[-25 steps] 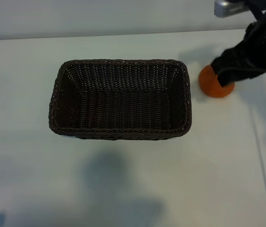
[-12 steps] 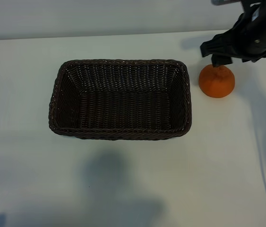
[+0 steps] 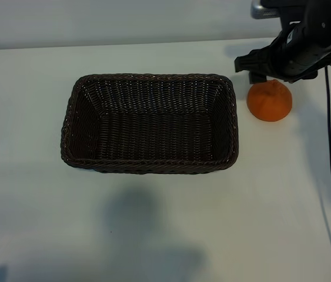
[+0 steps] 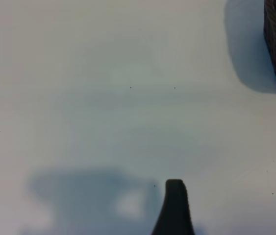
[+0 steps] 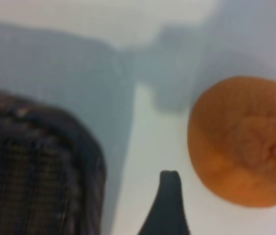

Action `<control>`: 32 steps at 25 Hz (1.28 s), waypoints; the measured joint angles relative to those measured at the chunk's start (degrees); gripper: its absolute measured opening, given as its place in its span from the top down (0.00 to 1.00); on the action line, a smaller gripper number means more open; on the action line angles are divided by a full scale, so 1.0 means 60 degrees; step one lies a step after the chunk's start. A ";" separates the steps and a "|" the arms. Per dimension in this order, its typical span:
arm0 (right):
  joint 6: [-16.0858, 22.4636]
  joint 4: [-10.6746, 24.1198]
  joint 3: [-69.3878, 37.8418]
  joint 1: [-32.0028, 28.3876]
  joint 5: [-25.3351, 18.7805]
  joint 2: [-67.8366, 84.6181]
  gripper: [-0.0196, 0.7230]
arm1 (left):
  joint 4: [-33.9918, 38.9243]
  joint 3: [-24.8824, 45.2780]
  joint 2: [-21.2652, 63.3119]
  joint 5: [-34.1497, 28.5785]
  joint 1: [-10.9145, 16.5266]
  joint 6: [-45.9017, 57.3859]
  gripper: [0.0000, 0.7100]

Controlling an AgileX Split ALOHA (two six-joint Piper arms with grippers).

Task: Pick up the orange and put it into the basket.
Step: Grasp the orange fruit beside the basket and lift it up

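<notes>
You see only one dark finger (image 5: 166,203) in the right wrist view, cut by the edge; the orange (image 5: 243,139) and the basket (image 5: 35,166) are blurred and cropped there. In the exterior view the right gripper (image 3: 271,67) perhaps hides the orange's far edge. The left wrist view shows only a basket corner.

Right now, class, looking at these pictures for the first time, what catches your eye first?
The bright orange stands out on the white table, just right of the dark brown wicker basket, which has nothing in it. Above the fruit hovers the right gripper, open and not touching it.
</notes>
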State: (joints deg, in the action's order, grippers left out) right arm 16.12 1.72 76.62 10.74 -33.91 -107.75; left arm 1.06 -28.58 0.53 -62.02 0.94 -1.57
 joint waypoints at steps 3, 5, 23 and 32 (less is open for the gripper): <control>0.0159 0.0062 0.0205 -0.0245 0.0088 -0.0284 0.17 | 0.0000 0.0000 0.0000 0.0000 0.0000 0.0000 0.17; 0.0161 0.0084 0.0268 -0.0351 0.0159 -0.0416 0.17 | 0.0000 0.0000 0.0000 0.0000 0.0000 0.0000 0.17; 0.0242 0.0452 0.0286 -0.0637 0.0935 -0.1461 0.17 | 0.0000 0.0000 0.0000 -0.0016 0.0000 0.0032 0.17; 0.0221 0.0401 0.0286 -0.0680 0.1008 -0.1895 0.27 | 0.0000 0.0000 0.0000 -0.0016 0.0000 0.0032 0.17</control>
State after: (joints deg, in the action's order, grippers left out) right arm 17.44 4.13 78.34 6.66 -27.86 -119.12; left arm 1.06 -28.58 0.53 -62.11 0.94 -1.38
